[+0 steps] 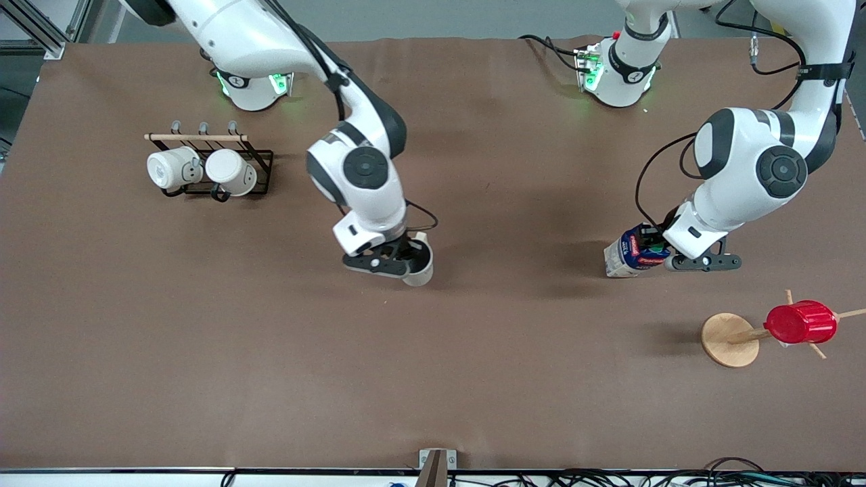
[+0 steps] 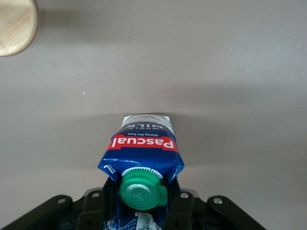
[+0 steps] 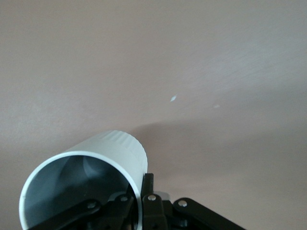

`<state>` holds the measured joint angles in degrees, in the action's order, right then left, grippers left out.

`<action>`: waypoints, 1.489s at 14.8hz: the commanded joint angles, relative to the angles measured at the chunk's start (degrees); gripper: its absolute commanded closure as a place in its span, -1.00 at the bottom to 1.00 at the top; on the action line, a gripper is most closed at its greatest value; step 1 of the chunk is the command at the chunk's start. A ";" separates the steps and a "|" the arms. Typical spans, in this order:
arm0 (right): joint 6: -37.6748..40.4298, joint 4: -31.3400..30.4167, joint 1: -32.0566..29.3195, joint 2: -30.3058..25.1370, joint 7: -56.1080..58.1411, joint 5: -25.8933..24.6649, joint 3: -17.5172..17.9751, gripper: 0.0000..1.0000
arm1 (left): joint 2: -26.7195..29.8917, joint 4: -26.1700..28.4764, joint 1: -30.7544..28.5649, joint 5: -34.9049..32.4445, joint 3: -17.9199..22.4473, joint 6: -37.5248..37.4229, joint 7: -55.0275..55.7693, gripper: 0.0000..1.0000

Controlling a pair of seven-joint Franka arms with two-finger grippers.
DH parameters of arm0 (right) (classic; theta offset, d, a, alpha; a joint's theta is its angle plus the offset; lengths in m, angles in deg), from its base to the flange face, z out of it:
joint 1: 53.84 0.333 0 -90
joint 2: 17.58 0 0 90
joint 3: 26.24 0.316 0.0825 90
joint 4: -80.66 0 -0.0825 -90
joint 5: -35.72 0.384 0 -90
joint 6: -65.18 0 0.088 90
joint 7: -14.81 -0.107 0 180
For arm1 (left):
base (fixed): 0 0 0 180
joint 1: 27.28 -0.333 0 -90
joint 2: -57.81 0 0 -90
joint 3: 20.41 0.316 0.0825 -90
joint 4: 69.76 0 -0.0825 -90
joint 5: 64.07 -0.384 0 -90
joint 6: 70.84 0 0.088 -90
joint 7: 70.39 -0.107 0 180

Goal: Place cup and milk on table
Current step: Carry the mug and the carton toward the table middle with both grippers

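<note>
My right gripper [image 1: 404,259] is shut on the rim of the cream-beige cup [image 1: 421,267], one finger inside and one outside, over the middle of the brown table [image 1: 203,325]. In the right wrist view the cup [image 3: 103,165] shows its grey inside and hangs tilted. My left gripper [image 1: 655,249] is shut on the top of the milk carton [image 1: 629,254], toward the left arm's end of the table. In the left wrist view the milk [image 2: 142,153] shows its green cap [image 2: 142,190] between my fingers, red label and white lower part pointing down at the table.
A black wire rack [image 1: 210,162] with two whiter mugs hung on it stands toward the right arm's end. A wooden mug tree [image 1: 731,338] carrying a red ribbed cup [image 1: 800,322] stands nearer the front camera than the milk; its round base also shows in the left wrist view [image 2: 14,24].
</note>
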<state>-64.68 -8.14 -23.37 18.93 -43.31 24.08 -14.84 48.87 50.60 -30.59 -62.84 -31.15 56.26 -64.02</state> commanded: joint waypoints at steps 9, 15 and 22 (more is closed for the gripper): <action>-1.71 1.44 3.89 4.10 -1.74 -3.48 -0.23 0.96 | -7.82 -18.56 11.02 0.00 -2.88 -3.61 10.38 0.57; -2.51 1.61 4.24 4.36 -2.00 -3.66 -0.23 -0.99 | -13.99 -23.69 22.81 -0.70 -2.80 -3.61 24.02 0.57; 9.16 1.35 -0.06 -5.73 3.00 -2.69 -0.06 -1.00 | -15.04 -23.69 28.09 -0.88 -2.71 -3.53 28.61 0.55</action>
<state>-60.15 -4.73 -21.17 19.31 -42.46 21.83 -15.58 33.24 29.03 -3.29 -62.83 -34.21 54.44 -36.55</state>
